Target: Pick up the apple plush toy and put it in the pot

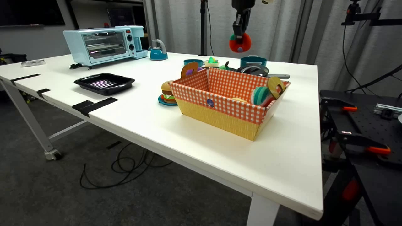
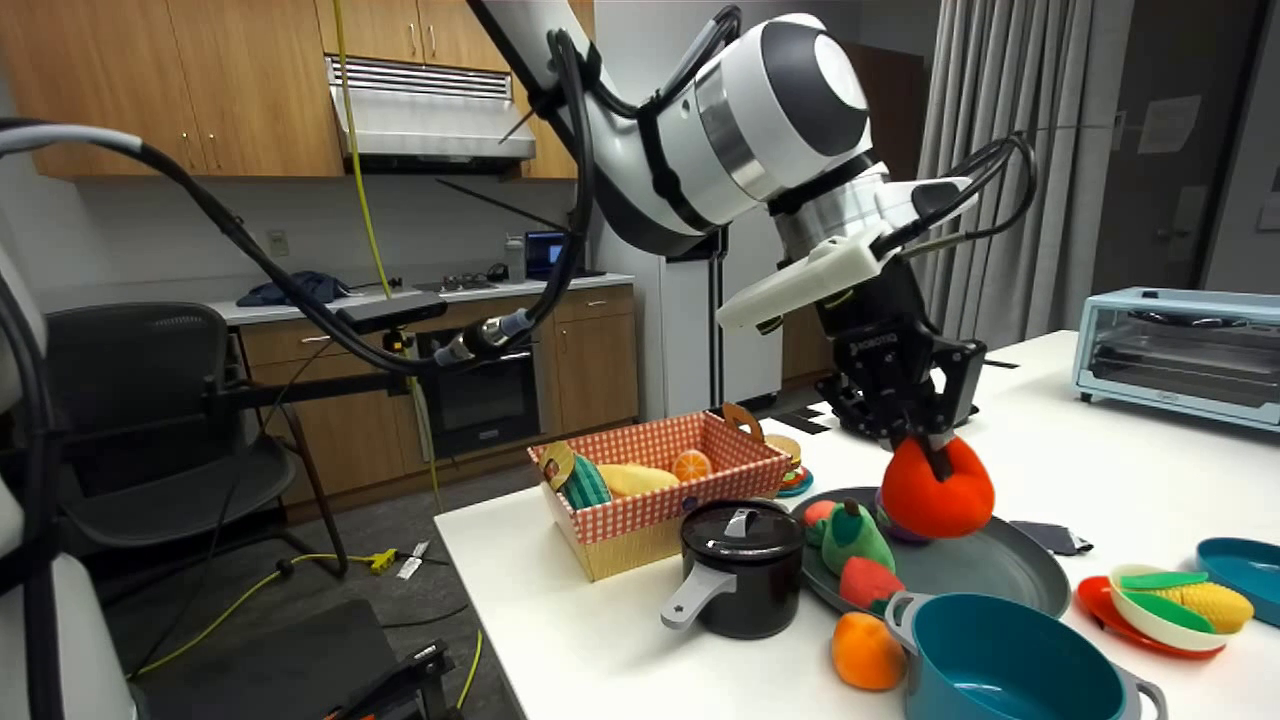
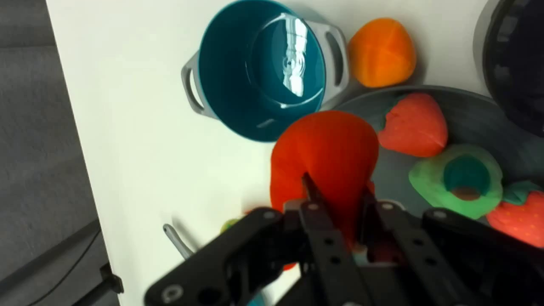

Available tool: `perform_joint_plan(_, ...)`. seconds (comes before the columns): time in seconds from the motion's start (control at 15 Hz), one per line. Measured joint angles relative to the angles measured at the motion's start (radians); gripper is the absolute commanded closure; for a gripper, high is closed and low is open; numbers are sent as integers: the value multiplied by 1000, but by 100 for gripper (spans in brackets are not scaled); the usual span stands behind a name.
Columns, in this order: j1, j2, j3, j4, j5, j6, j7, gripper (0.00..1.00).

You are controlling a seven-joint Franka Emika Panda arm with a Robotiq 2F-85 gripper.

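Apple plush toy, round, red, soft fabric: quantity one. Position reference: glossy teal-blue round pot with two grey handles, quantity one, on the white flat table. The apple is suspended above the table, outside the pot and higher than its rim; in the wrist view it covers a short stretch of that rim. Black two-finger gripper, quantity one: fingers narrowed against opposite sides of the apple, holding it.

- Rounded orange plush toy: one, just beside one pot handle; contact cannot be determined.
- Dark grey round plate: one, near the pot; load includes two red strawberry-like plush toys and one green pear-shaped plush toy.
- Black round lidded saucepan with one grey handle: one, farther from the pot than the orange toy.
- Red-and-white checkered rectangular basket: one, well apart from the pot; three toy foods visible inside in an exterior view.
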Motion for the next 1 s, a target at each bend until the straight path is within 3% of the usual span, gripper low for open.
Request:
perform_joint_plan(0.53, -76, -30, -37, -81, 2, 1, 56, 95)
perform_joint_plan(1.0, -98, -30, -44, -93, 21, 2, 56, 95)
